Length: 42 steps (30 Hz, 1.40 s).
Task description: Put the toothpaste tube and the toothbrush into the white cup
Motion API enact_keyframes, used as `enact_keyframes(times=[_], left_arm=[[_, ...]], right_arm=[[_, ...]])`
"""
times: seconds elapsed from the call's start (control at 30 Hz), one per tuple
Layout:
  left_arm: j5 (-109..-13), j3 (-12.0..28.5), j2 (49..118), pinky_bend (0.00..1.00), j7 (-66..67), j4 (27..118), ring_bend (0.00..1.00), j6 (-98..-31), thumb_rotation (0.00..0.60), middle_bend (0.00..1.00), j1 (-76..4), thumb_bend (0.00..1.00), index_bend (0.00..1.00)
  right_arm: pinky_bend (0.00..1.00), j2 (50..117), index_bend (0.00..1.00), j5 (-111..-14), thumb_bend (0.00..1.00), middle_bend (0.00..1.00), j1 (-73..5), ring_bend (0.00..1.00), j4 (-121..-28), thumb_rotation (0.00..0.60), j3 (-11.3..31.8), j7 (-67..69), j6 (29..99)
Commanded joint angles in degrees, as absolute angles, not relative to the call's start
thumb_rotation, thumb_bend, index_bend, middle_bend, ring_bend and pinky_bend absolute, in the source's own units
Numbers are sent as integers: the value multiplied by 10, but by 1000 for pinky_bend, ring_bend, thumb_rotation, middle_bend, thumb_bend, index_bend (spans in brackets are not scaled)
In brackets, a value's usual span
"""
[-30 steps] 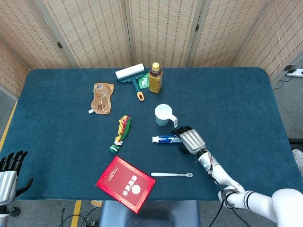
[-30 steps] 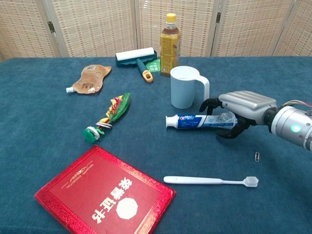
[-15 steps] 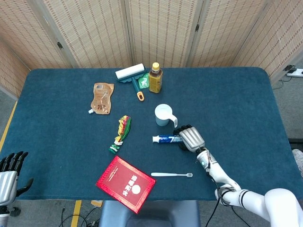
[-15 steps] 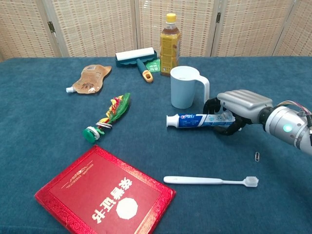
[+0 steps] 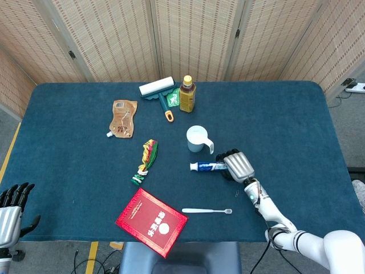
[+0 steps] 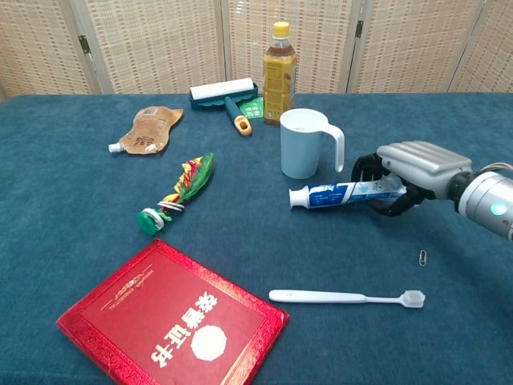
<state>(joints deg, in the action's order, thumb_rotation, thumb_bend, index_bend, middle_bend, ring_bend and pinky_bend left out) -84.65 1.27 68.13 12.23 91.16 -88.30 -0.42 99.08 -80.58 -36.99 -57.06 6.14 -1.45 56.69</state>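
My right hand (image 6: pixel 409 172) (image 5: pixel 236 164) grips the tail end of the toothpaste tube (image 6: pixel 345 193) (image 5: pixel 208 166), which points left, cap end tilted slightly down. The white cup (image 6: pixel 305 143) (image 5: pixel 197 138) stands upright just behind the tube's cap end, handle to the right. The white toothbrush (image 6: pixel 346 297) (image 5: pixel 206 211) lies flat near the front edge, bristles to the right. My left hand (image 5: pixel 12 211) hangs over the table's front left corner, fingers spread and holding nothing.
A red booklet (image 6: pixel 172 317) lies front left of the toothbrush. A green wrapped bundle (image 6: pixel 178 191), a brown pouch (image 6: pixel 148 128), a lint roller (image 6: pixel 224 95) and a tea bottle (image 6: pixel 278 75) sit behind and left of the cup. A small paper clip (image 6: pixel 422 257) lies right of the toothbrush.
My right hand closed on the tube's tail and slid it a little to the right. The toothbrush and cup have not moved.
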Motion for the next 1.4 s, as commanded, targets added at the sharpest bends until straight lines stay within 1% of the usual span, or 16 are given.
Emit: enact_keyframes(times=[0.03, 0.23, 0.4, 0.57, 0.67, 0.87, 1.03, 1.13, 1.33, 1.4], left_arm=[[-848, 13, 680, 152, 124, 914, 104, -883, 600, 151, -5, 329, 155], [-853, 13, 679, 152, 131, 922, 104, -885, 600, 151, -7, 329, 157], [-854, 12, 679, 152, 135, 926, 104, -884, 600, 151, -7, 329, 157], [-854, 13, 678, 152, 135, 929, 104, -886, 600, 151, -7, 329, 157], [-856, 13, 679, 152, 136, 931, 104, -885, 600, 151, -8, 329, 157], [-858, 13, 679, 152, 138, 934, 105, -885, 600, 151, -9, 328, 157], [-858, 13, 680, 152, 137, 934, 105, -884, 600, 151, -9, 329, 157], [-858, 12, 681, 152, 137, 934, 105, -884, 600, 151, -9, 329, 157], [-858, 11, 681, 152, 135, 932, 105, -884, 600, 151, -8, 328, 157], [-858, 11, 681, 152, 134, 932, 105, -884, 600, 151, -8, 329, 157]], right_arm=[[334, 963, 539, -818, 366, 493, -363, 395, -588, 600, 55, -4, 579], [334, 871, 567, -836, 369, 499, -361, 414, -672, 600, 44, -3, 576], [337, 775, 624, -835, 370, 551, -363, 460, -773, 600, 36, -23, 550], [342, 690, 637, -825, 370, 563, -374, 466, -854, 600, 28, -94, 514], [342, 662, 637, -826, 375, 564, -381, 467, -882, 600, 24, -140, 504], [343, 629, 637, -822, 385, 564, -398, 467, -904, 600, 10, -265, 472], [339, 629, 637, -813, 387, 562, -406, 454, -907, 600, 4, -371, 467], [299, 638, 637, -816, 387, 550, -406, 406, -908, 600, 5, -413, 482], [186, 655, 637, -834, 386, 497, -407, 319, -905, 600, 2, -460, 501], [139, 659, 616, -837, 386, 478, -405, 297, -908, 600, 2, -469, 508]])
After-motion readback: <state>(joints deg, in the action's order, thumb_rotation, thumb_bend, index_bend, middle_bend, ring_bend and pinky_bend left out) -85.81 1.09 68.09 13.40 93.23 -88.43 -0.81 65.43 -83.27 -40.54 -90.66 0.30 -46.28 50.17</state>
